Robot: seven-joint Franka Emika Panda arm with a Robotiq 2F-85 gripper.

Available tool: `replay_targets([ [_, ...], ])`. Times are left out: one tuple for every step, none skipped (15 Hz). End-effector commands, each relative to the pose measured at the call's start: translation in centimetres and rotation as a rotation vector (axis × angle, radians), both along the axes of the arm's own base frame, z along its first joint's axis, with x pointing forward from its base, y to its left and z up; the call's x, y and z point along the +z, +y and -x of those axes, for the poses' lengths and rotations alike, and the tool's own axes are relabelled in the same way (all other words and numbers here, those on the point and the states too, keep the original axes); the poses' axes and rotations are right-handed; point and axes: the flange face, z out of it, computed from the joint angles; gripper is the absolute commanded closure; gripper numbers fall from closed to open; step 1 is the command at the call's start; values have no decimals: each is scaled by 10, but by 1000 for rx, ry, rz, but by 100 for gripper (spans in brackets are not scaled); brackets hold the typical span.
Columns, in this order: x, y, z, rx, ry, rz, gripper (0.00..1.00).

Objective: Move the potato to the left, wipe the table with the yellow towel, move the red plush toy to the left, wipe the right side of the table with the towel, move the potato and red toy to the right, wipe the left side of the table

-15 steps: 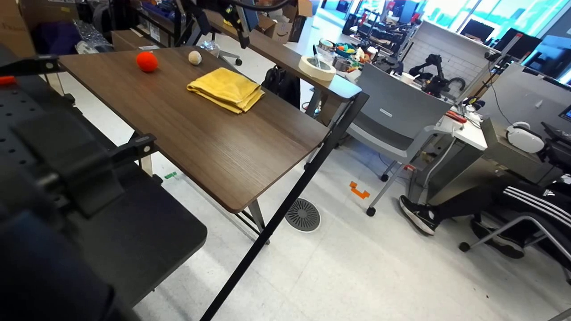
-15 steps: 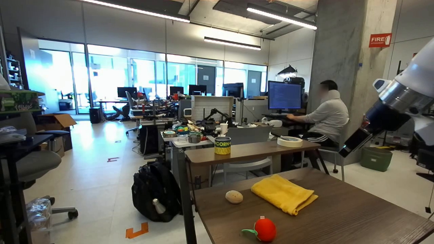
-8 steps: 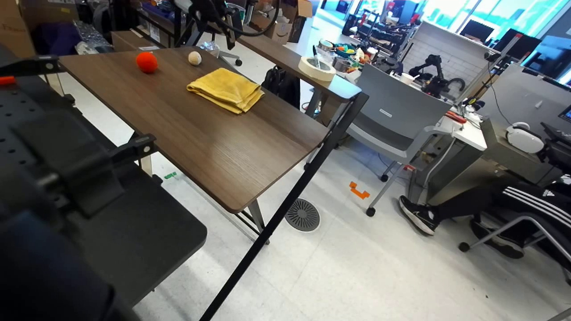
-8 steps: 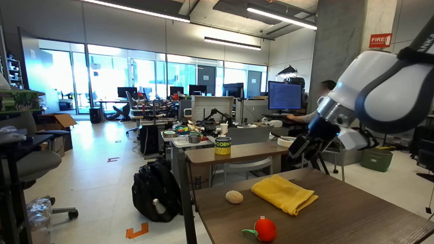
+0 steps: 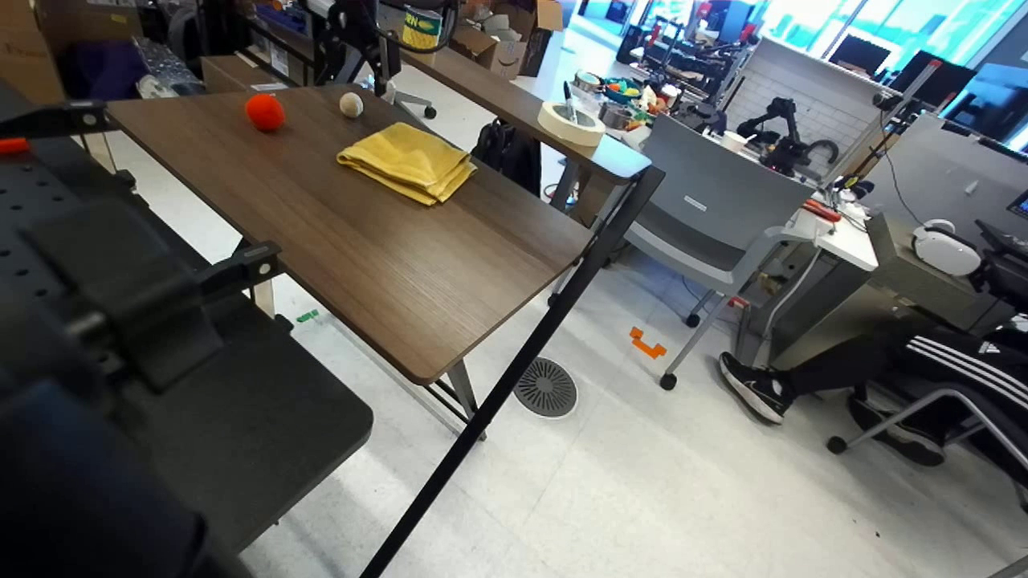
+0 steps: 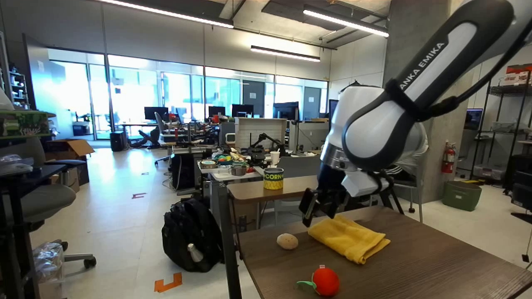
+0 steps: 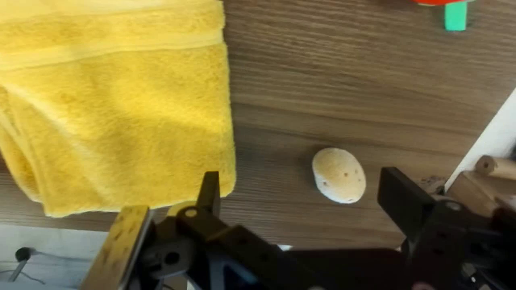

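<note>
Wrist view: red plush toy (image 7: 437,1) nearly all cut off at the top; yellow towel (image 7: 141,121) runs out of frame, partly hidden near one corner by the gripper (image 7: 300,175).
Gripper: jaws spread wide; they do not touch the towel.
Potato (image 7: 339,176): tan, pitted oval on the table (image 7: 342,88), seen there between the spread tips, apart from both.
Towel: fluffy pile, folded flat.
Table: brown wood grain; bare between potato and toy; one edge near the potato.
</note>
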Motion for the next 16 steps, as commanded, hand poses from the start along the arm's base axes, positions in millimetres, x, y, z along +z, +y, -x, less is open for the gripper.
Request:
replay_targets([
  [-2,9,-3,10,8,3,0],
  [-5,12,-6,14,10,4,0],
  [-6,11,-7,15,8,5,0],
  [-7,9,-8,15,8,6,0],
  [-10,1,-9,19,15,-9,0],
  [-12,-1,-8,31,29,-26,0],
  [-15,-2,-8,55,43,-52,0],
  [-19,-1,-8,66,54,-72,0],
  [-23,2,-8,85,68,-103,0],
  [-29,5,-9,91,73,-116,0],
  [-34,8,-9,100,80,-129,0],
  [-40,11,-9,101,77,-133,0],
  [-44,15,-11,100,82,-141,0],
  [-49,21,-13,95,80,-143,0],
  [-55,27,-15,91,74,-139,0],
  [-60,34,-17,89,61,-129,0],
])
